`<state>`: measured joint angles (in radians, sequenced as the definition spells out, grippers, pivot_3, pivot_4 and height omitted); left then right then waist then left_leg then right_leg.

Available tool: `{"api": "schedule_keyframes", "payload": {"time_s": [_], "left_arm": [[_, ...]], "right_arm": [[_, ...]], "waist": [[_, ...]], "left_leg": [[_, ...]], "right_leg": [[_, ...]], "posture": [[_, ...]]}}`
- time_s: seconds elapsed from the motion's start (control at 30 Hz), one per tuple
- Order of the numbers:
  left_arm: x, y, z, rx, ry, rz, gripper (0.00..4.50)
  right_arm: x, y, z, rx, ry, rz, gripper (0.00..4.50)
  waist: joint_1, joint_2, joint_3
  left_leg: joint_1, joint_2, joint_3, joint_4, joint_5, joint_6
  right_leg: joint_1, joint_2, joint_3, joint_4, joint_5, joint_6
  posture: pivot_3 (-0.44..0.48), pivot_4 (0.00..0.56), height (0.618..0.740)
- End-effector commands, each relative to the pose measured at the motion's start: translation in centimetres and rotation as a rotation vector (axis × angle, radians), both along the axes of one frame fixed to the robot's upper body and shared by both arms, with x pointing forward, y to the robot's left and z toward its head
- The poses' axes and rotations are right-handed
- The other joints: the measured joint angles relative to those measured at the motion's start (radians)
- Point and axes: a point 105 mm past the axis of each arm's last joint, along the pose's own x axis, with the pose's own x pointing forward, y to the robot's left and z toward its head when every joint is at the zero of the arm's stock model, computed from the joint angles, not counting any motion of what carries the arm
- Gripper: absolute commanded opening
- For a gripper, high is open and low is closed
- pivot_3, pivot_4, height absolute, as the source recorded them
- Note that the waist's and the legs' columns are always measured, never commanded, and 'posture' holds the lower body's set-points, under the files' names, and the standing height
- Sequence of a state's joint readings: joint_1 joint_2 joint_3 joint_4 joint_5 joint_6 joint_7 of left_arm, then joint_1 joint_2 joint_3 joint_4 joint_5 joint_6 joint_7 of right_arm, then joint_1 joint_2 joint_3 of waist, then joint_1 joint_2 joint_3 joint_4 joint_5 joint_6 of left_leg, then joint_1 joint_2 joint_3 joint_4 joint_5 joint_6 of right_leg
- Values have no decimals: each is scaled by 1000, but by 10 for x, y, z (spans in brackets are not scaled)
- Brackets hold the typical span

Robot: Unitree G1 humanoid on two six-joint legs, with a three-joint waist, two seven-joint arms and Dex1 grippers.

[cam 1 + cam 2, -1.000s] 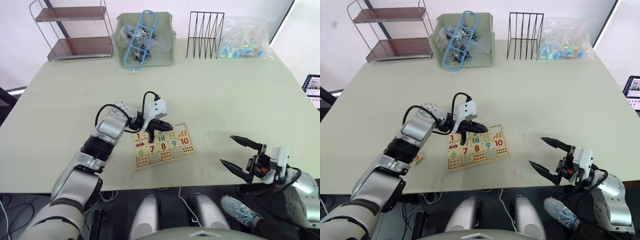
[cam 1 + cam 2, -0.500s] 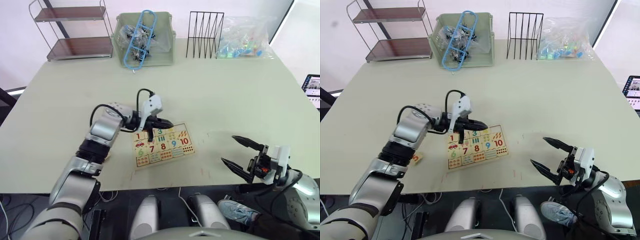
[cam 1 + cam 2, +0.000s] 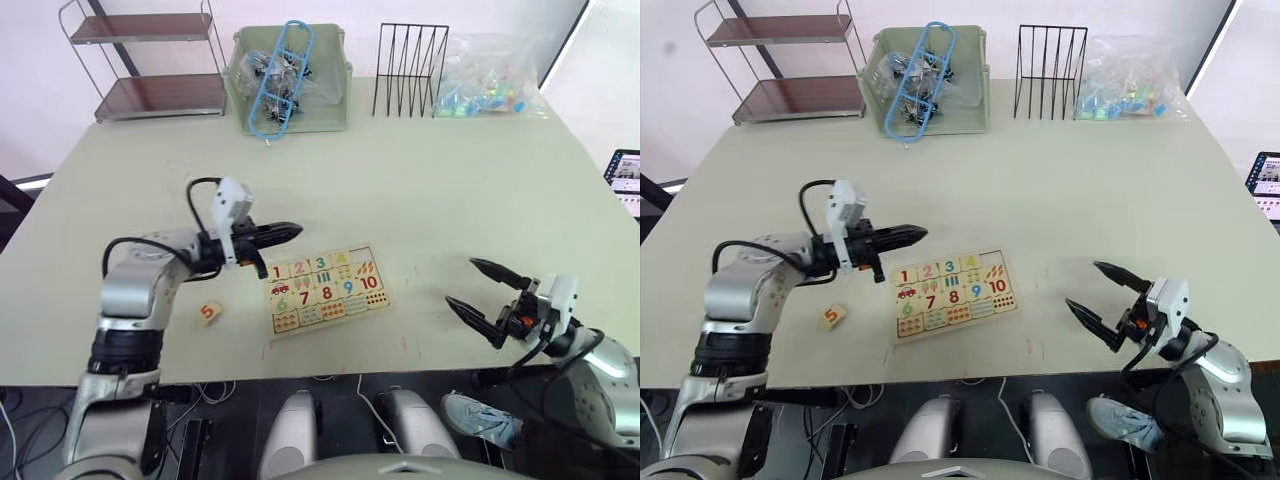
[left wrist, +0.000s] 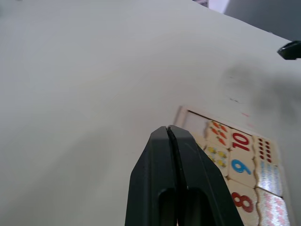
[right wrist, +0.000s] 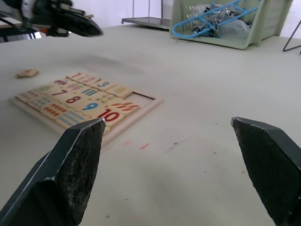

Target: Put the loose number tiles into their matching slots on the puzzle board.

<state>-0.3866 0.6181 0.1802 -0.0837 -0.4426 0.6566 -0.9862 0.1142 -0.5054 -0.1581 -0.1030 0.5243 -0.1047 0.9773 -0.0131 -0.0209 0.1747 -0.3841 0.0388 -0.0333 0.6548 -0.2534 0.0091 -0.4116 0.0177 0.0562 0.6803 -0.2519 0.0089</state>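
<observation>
With tiles 1 to 4 seated in the puzzle board [image 3: 326, 289], the left gripper [image 3: 290, 231] (clenched, empty) has pulled back off it since a second ago, leaving the 5 tile [image 3: 208, 312] loose on the table [image 3: 450, 180]; the right gripper [image 3: 484, 297] waits spread wide.

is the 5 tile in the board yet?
No, the 5 tile lies on the table apart from the puzzle board, on the robot's left side of it.
</observation>
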Motion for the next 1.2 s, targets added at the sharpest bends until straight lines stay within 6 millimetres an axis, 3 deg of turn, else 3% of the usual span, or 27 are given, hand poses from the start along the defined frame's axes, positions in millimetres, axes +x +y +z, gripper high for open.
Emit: {"api": "schedule_keyframes", "payload": {"time_s": [0.03,0.07,0.17,0.33,0.57,0.83,1.2], "left_arm": [[-8,10,15,-22,-71,43,529],[-12,15,13,-26,-68,62,781],[-19,27,6,-37,-56,130,2351],[-33,44,1,-67,-46,220,4386],[-60,75,-11,-71,-30,320,4471],[-99,107,-40,-3,32,318,4471],[-144,133,-58,48,60,380,4471]], "right_arm": [[2,-8,5,-19,-24,-30,4500],[2,-9,4,-23,-22,-33,4500],[3,-12,3,-30,-18,-43,4500],[4,-23,-1,-48,-7,-77,4500],[3,-40,-4,-52,17,-133,4500],[-10,-51,-6,-70,41,-126,4500],[-34,-59,-10,-102,53,-29,4500]], "waist": [[0,0,0],[-1,0,0],[-2,0,0],[-2,0,0],[-4,0,0],[-3,0,0],[-3,0,0]], "left_leg": [[0,0,0,0,0,0],[0,0,0,0,0,0],[0,0,1,0,0,0],[1,0,1,0,0,0],[1,0,2,-1,0,0],[2,0,3,-1,0,0],[3,1,6,-2,0,0]], "right_leg": [[0,0,0,0,0,-1],[0,0,0,0,1,-1],[0,-1,1,0,1,-1],[0,-1,1,0,1,-1],[0,-1,2,0,0,-1],[0,-1,2,-1,-2,1],[0,-2,5,-2,-4,-1]], "posture": [[0,150,740],[0,150,740],[0,150,740],[0,150,740],[0,150,740],[0,150,740],[0,150,740]]}}
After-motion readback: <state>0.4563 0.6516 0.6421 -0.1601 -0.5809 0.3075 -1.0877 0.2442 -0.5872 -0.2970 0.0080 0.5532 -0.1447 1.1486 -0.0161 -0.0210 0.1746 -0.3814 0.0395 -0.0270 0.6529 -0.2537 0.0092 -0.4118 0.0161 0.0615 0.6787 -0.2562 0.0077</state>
